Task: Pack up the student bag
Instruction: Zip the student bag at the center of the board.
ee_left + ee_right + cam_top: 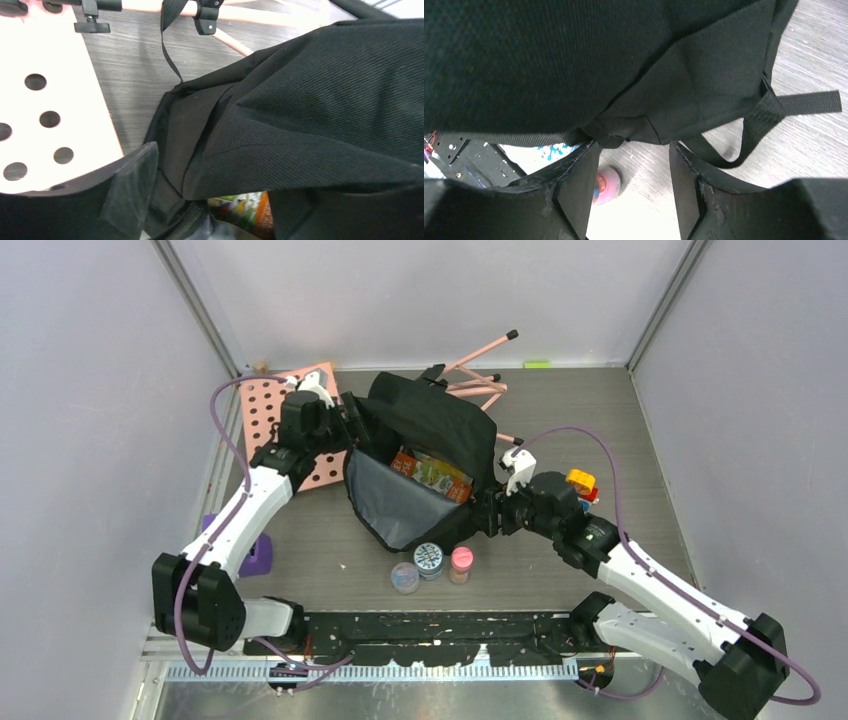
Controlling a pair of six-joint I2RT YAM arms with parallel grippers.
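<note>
The student bag [432, 425] lies in the middle of the top view, slumped on the grey tabletop [600, 410]. Its mouth gapes toward the lower left of the frame, showing the grey lining [392, 505]. A colourful carton [432, 472] sits inside, just under the black flap.

The left end effector [343, 428] is up against the bag's left edge, next to a pink pegboard [262, 418] at the upper left. In its wrist view I can make out both of its fingers [131, 192], spread apart along the black cloth by the zip.

The right end effector [633, 146] is at the bag's lower right corner. Its jaws stand apart with tabletop and a jar's pink lid showing between them, the tips just under a fold of the bag's fabric and pinching nothing. A black strap [809, 102] trails off to the right of that view.

Below the bag in the top view stand three small jars in a cluster, one with a pink lid [461, 563]. A pink stand [480, 365] lies behind the bag at the top of the frame.
</note>
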